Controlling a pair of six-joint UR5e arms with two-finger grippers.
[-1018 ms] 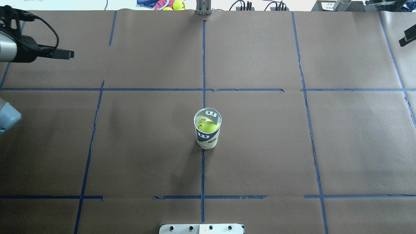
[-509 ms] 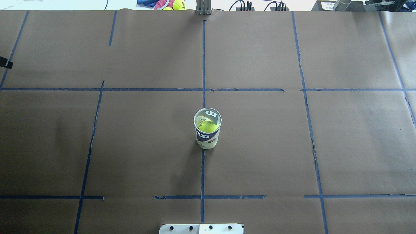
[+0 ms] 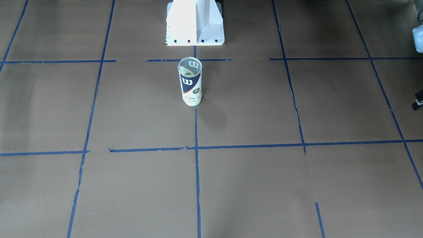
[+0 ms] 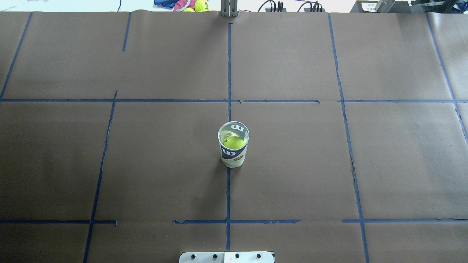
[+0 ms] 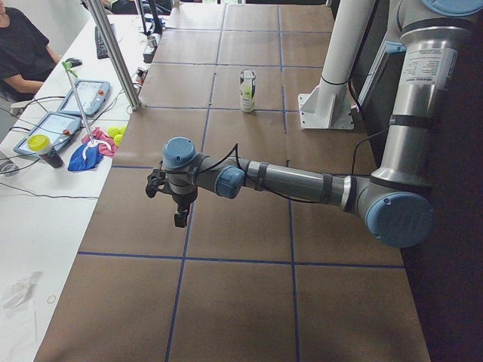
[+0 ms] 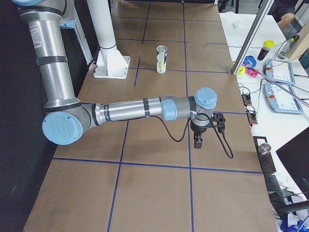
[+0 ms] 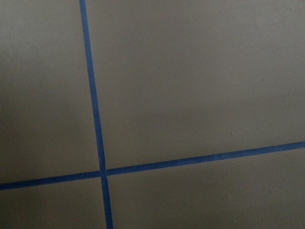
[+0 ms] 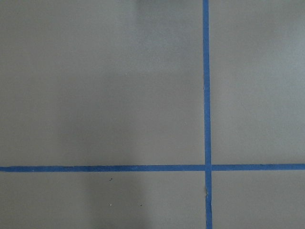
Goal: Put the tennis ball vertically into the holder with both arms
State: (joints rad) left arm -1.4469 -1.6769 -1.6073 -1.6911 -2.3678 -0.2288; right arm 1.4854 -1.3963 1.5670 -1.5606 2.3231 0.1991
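The holder [image 4: 233, 156], a clear can with a navy-and-white W label, stands upright at the table's middle; it also shows in the front view [image 3: 190, 86] and both side views [image 5: 247, 90] [image 6: 161, 59]. The tennis ball [image 4: 234, 143] sits inside it, below the open mouth. Both arms are drawn back to the table's ends, far from the can. The left gripper [image 5: 179, 219] hangs over the brown paper at the left end. The right gripper [image 6: 198, 142] hangs over the right end. I cannot tell whether either is open or shut. Both wrist views show only paper and blue tape.
The white pedestal base [image 3: 195, 23] stands just behind the can on the robot's side. Spare tennis balls and cloth [image 4: 193, 5] lie beyond the far edge. A metal post [image 4: 229, 8] stands at the far edge. Tablets [image 6: 280, 72] lie on the operators' side table.
The left arm has drawn out of the overhead view past its left edge, and the right arm's black tip has left the right edge. The can and ball have not moved.
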